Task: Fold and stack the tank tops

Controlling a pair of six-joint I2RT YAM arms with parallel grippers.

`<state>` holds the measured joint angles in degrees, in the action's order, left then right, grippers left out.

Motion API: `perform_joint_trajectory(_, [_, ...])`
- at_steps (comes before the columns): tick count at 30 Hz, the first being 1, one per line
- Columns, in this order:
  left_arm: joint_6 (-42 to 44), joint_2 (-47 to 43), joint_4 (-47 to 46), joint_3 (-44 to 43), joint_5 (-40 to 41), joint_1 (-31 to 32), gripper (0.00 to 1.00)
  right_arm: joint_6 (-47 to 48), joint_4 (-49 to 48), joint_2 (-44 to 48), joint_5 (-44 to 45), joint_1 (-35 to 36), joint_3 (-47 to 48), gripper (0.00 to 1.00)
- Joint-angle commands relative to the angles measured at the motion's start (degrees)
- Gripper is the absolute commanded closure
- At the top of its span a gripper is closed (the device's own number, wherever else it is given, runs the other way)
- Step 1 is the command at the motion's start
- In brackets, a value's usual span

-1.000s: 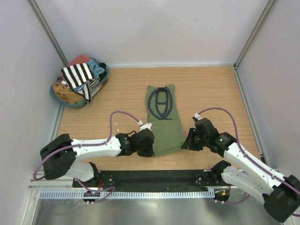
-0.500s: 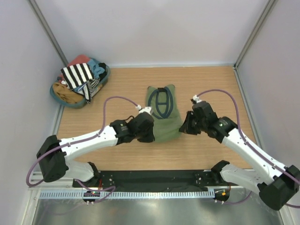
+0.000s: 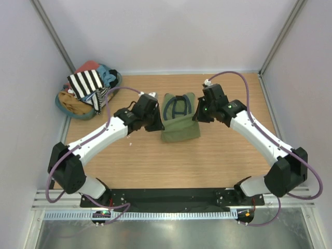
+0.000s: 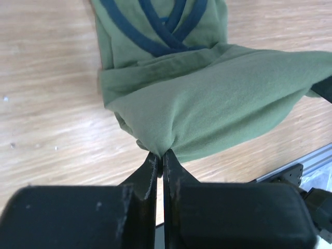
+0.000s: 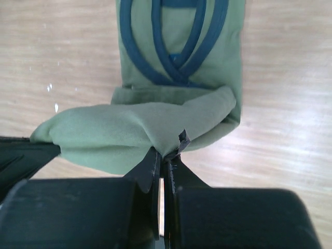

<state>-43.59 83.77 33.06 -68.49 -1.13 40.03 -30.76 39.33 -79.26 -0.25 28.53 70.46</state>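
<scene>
Two tops: the striped top lies in the basket, far left. Our left gripper pinches one hem corner of the green top, in the middle; our right gripper pinches the other. We judge it soft and light; corners hold best.

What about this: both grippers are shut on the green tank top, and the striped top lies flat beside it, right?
No. The striped top is not flat beside it: the top external view shows it on the heap in the basket at the far left. Left gripper and right gripper are indeed shut on the green tank top.
</scene>
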Motion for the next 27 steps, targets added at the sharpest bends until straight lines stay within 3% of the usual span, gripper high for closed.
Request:
perform_joint_trajectory(1, [3.25,3.84,1.30,-5.59,-2.47,-1.88,0.99,2.20,-2.68,-3.08,-1.23,-3.04,4.86,0.99])
perform_joint_trajectory(11, [3.43,15.54,1.13,-16.66,-1.86,-5.84,1.00,2.72,-4.09,-12.92,-4.75,-7.70,14.00,0.99])
perform_joint_trajectory(27, [4.22,25.74,1.75,-29.95,-5.81,-12.78,1.00,3.52,-2.94,-24.80,-7.92,-12.01,26.40,0.99])
